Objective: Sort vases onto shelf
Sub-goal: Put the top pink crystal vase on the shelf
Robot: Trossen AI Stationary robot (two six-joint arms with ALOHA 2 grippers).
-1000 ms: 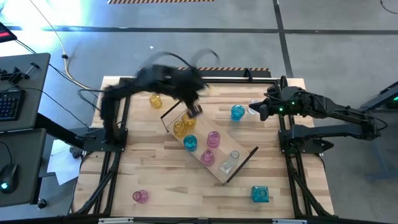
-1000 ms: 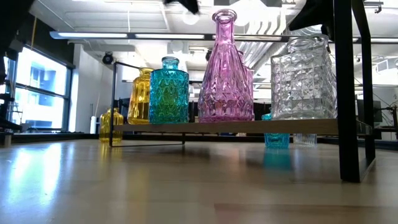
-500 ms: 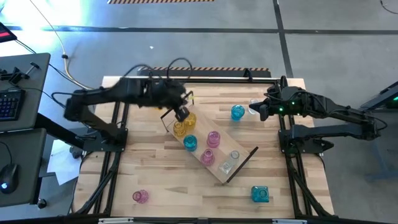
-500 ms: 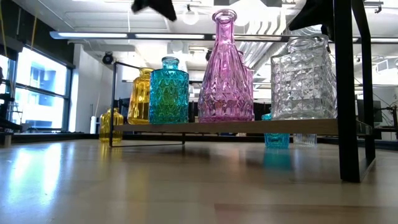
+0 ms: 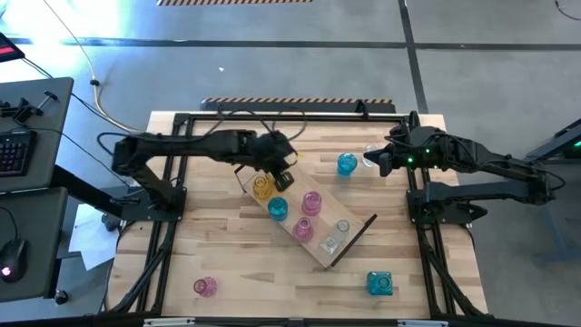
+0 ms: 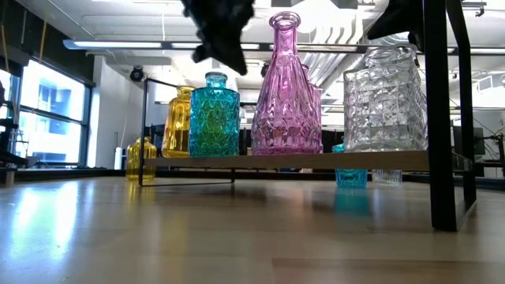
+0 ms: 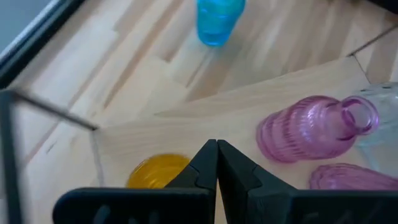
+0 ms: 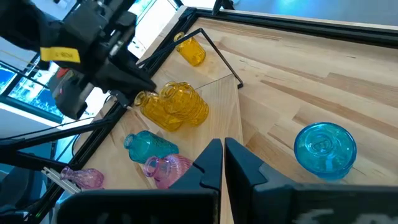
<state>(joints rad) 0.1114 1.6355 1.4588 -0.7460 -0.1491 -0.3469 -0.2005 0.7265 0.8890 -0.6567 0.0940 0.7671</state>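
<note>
Glaring brightly from overhead ceiling strip lights (image 6: 158, 45) and tall window (image 6: 47, 118); reflecting off pale slatted wooden tabletop (image 6: 118, 229); blurring dark left gripper (image 6: 217, 31); softening left wrist view.

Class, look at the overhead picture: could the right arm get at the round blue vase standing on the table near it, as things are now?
Probably yes. The blue vase stands on bare wood just beside the right gripper, off the shelf, with only a clear glass between them.

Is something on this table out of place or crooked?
Yes. The shelf lies diagonally across the table rather than square to its edges. A pink vase, two teal vases and a yellow vase stand off it. Nothing looks tipped or broken.
</note>
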